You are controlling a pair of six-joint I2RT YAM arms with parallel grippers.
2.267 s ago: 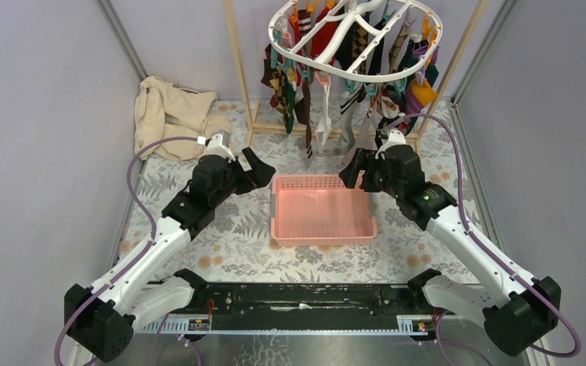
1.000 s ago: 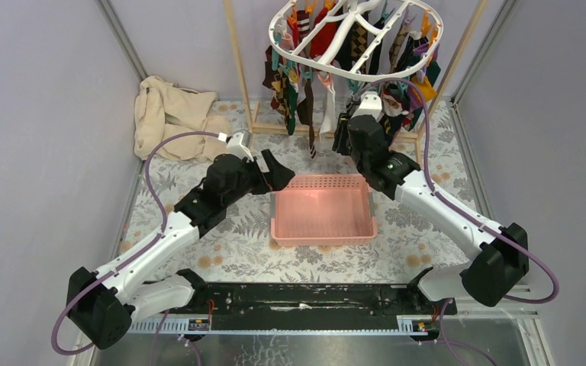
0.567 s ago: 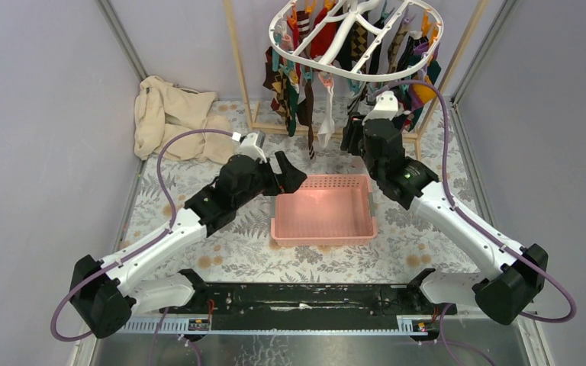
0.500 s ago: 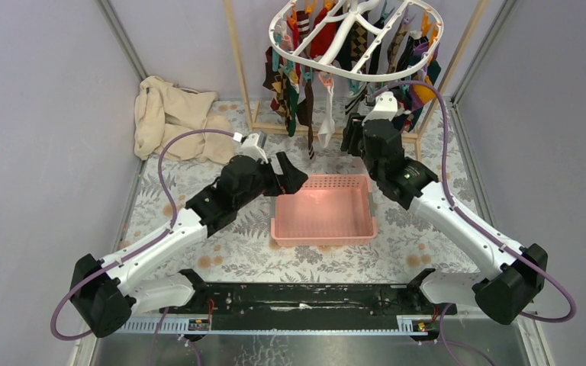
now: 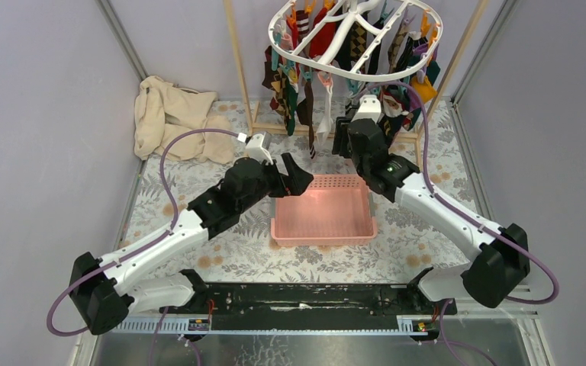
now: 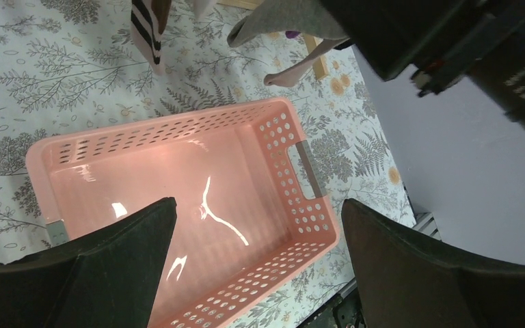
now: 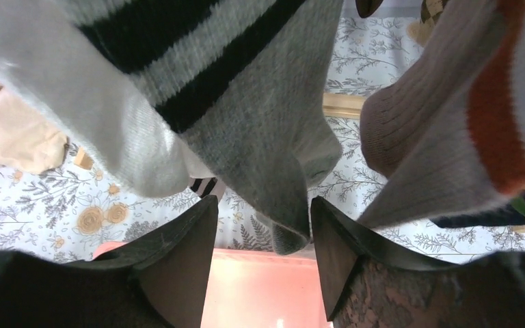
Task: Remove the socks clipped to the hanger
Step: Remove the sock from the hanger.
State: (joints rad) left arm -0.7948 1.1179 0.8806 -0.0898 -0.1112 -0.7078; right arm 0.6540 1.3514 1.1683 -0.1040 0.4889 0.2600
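Note:
The white oval hanger [image 5: 351, 70] hangs at the top centre, with the socks [image 5: 294, 84] clipped round its rim and dangling. My right gripper [image 5: 341, 141] is raised under them. In the right wrist view its jaws [image 7: 263, 253] are open, and the toe of a grey sock with black stripes [image 7: 260, 130] dips between the fingers [image 7: 188, 260] without being clamped. A ribbed grey sock with an orange band [image 7: 444, 137] hangs to the right. My left gripper [image 5: 297, 181] is wide open [image 6: 260, 253] above the basket, holding nothing.
An empty pink slotted basket [image 5: 322, 238] sits between the arms, also seen from the left wrist [image 6: 150, 133]. A wooden pole frame [image 5: 238, 69] carries the hanger. A beige cloth [image 5: 169, 114] lies at the back left. Grey walls close both sides.
My right gripper's jaws have narrowed under the striped sock, with the arm shifting slightly. My left arm has reached further right, over the basket's far-left corner.

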